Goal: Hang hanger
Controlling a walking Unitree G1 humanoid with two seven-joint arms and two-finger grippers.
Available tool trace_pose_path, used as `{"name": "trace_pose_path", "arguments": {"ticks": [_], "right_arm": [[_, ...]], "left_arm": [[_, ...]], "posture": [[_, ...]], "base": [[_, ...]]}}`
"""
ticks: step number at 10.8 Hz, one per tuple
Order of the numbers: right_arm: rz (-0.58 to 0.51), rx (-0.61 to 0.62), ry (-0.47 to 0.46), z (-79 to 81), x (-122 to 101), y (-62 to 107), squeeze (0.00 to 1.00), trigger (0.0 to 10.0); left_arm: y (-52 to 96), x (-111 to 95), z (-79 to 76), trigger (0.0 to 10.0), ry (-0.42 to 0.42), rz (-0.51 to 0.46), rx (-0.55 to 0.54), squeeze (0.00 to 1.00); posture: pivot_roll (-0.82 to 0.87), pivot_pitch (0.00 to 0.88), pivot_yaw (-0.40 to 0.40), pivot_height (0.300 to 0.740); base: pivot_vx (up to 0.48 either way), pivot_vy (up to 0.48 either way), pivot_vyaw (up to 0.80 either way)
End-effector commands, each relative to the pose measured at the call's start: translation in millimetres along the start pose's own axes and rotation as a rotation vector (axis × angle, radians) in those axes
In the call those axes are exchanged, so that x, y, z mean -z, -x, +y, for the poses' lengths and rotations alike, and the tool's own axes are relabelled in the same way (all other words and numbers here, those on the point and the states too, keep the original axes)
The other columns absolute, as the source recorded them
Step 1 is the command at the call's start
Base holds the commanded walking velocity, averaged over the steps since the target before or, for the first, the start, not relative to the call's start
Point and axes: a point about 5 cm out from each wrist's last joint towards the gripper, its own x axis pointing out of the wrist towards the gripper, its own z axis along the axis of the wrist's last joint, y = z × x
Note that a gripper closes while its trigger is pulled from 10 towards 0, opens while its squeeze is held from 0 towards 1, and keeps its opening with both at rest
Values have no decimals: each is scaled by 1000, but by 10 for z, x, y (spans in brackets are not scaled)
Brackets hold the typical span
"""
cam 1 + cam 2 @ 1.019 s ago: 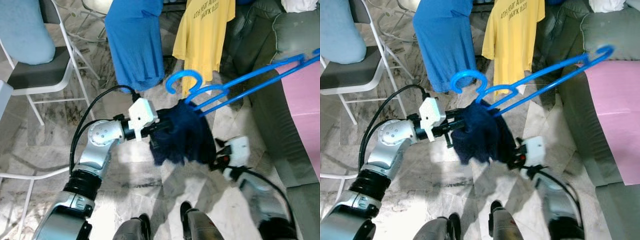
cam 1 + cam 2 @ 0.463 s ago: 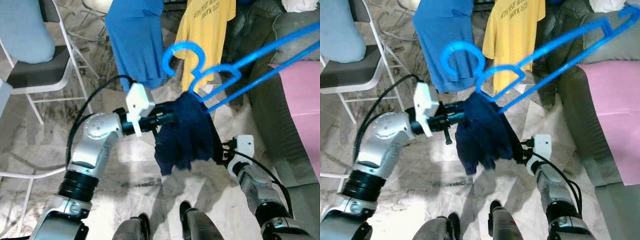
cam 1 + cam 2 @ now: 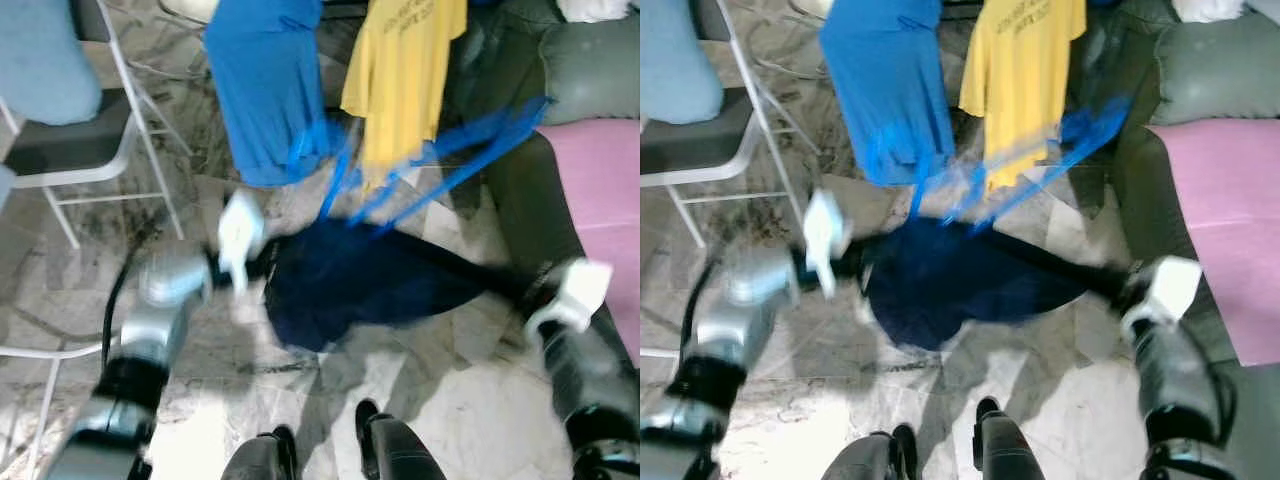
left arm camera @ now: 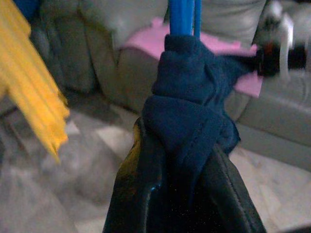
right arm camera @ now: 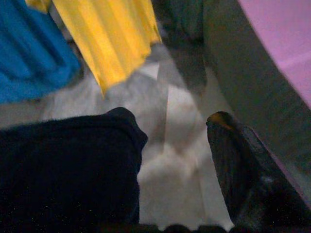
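While both head views are blurred, the left hand [image 4: 177, 194] is seen clamped on the navy garment [image 3: 350, 280] bunched around the blue hanger [image 4: 182, 17]. The right hand [image 5: 175, 194] has its fingers apart, one side covered by the garment. Beyond hang a blue shirt [image 3: 265, 85] and yellow shirt [image 3: 405, 70].

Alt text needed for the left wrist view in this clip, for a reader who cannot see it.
The left gripper pinches a bunched navy garment around a blue hanger rising out of the cloth. Beyond are a grey sofa with a pink cover and a blurred yellow shirt.
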Motion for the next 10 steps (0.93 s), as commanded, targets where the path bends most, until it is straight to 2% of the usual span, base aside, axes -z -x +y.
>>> {"name": "trace_pose_path", "arguments": {"ticks": [1,3,4,5,6,7,9,10], "right_arm": [[-59,85,-12,-196,-206,6,0,0],[-154,65,-10,-111,-528,-87,0,0],[-157,48,-24,-40,-663,-165,0,0],[-131,47,-17,-20,-665,-210,0,0],[-111,47,-1,-4,-671,-252,0,0],[-116,43,10,58,-774,-327,0,0],[-130,28,15,103,-902,-379,0,0],[-135,26,24,99,-927,-388,0,0]], "left_arm": [[232,140,86,0,-18,43,-97,0],[279,336,44,0,30,72,-125,0],[262,399,14,0,103,41,-138,0],[247,425,-8,0,163,19,-134,0],[237,448,-44,0,193,17,-107,0],[254,555,-197,0,217,59,28,0],[391,795,-325,0,265,170,96,0],[435,852,-355,0,275,208,123,0]], "posture": [[-92,288,73,740],[-109,288,72,740],[-118,287,68,740],[-123,283,60,740],[-122,281,58,740],[-114,279,50,740],[-118,275,54,740],[-126,274,56,740]], "base": [[0,0,0],[0,0,0],[0,0,0],[0,0,0],[0,0,0],[0,0,0],[0,0,0],[0,0,0]]}}
